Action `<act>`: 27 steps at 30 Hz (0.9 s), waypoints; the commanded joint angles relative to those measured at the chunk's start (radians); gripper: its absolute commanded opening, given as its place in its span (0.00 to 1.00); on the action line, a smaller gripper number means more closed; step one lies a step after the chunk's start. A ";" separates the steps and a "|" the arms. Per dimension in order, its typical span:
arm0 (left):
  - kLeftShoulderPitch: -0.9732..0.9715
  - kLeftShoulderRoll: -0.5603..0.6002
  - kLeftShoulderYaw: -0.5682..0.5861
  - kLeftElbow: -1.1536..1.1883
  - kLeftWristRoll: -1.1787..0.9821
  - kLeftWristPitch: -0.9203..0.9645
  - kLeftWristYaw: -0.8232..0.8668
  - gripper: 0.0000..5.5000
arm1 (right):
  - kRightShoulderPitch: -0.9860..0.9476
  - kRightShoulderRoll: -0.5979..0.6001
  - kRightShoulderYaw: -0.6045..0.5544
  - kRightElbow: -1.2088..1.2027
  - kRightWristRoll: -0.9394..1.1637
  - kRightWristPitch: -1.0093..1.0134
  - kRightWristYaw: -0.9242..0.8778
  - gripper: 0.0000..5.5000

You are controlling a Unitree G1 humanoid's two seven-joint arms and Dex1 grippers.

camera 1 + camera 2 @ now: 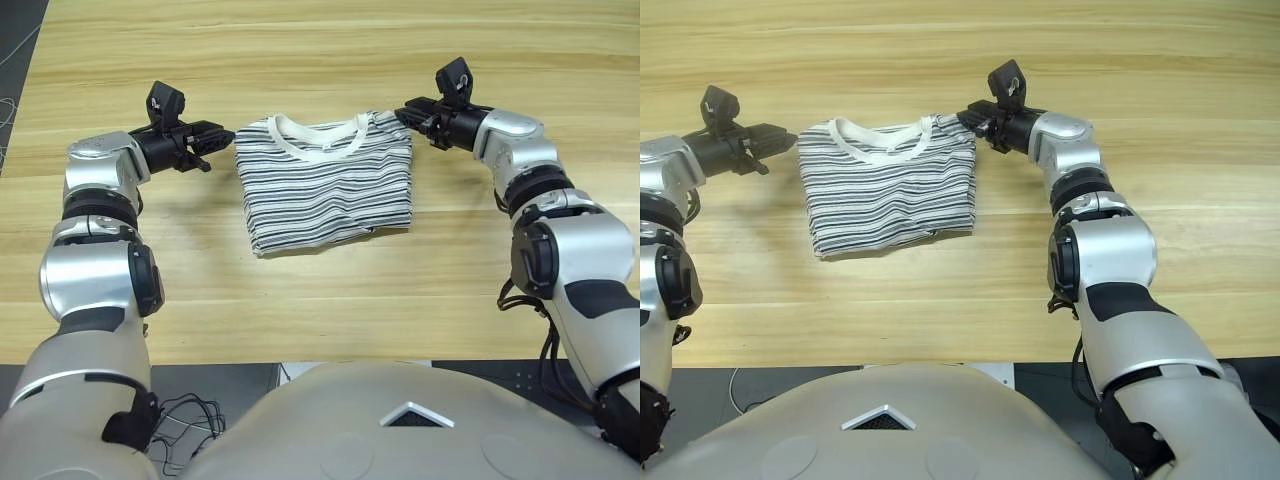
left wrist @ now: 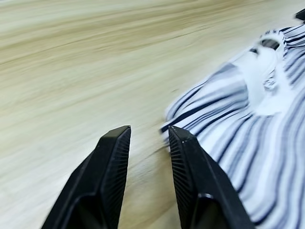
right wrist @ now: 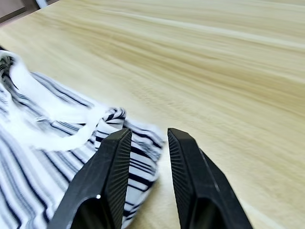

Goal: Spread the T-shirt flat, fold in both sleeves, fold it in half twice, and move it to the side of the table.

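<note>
A black-and-white striped T-shirt (image 1: 325, 185) with a white collar lies folded into a compact rectangle on the wooden table (image 1: 330, 300), collar at the far side. My left gripper (image 1: 222, 133) hovers just off the shirt's far left corner, open, with bare table between its fingers. In the left wrist view the gripper (image 2: 148, 131) points at the shirt's edge (image 2: 238, 124). My right gripper (image 1: 403, 113) is at the far right corner, open. In the right wrist view the gripper (image 3: 148, 133) sits over that corner of the shirt (image 3: 138, 131), not closed on it.
Bare wood runs all around the shirt, with wide room to the left, right and front. The table's near edge (image 1: 330, 362) lies close to my body. Dark floor with cables (image 1: 12, 60) shows past the left edge.
</note>
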 commanded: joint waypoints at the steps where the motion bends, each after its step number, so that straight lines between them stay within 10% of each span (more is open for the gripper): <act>1: -0.029 -0.016 -0.023 0.036 0.062 0.046 0.100 0.27 | -0.034 0.013 -0.003 0.017 -0.044 0.031 -0.162 0.25; 7: -0.026 -0.007 0.058 -0.059 -0.017 -0.055 -0.008 0.27 | -0.031 0.007 -0.030 -0.024 -0.027 -0.090 -0.058 0.25; 11: 0.192 -0.009 0.090 -0.681 -0.243 0.074 -0.236 0.27 | 0.012 -0.006 -0.072 -0.095 0.059 -0.154 0.239 0.25; 19: 0.527 0.068 -0.063 -1.181 -0.166 0.169 -0.194 0.27 | 0.101 -0.083 0.137 -0.118 -0.146 -0.290 0.303 0.25; 27: 0.678 0.183 -0.254 -1.185 0.073 -0.012 -0.197 0.27 | 0.154 -0.055 0.217 -0.104 -0.211 -0.311 0.265 0.25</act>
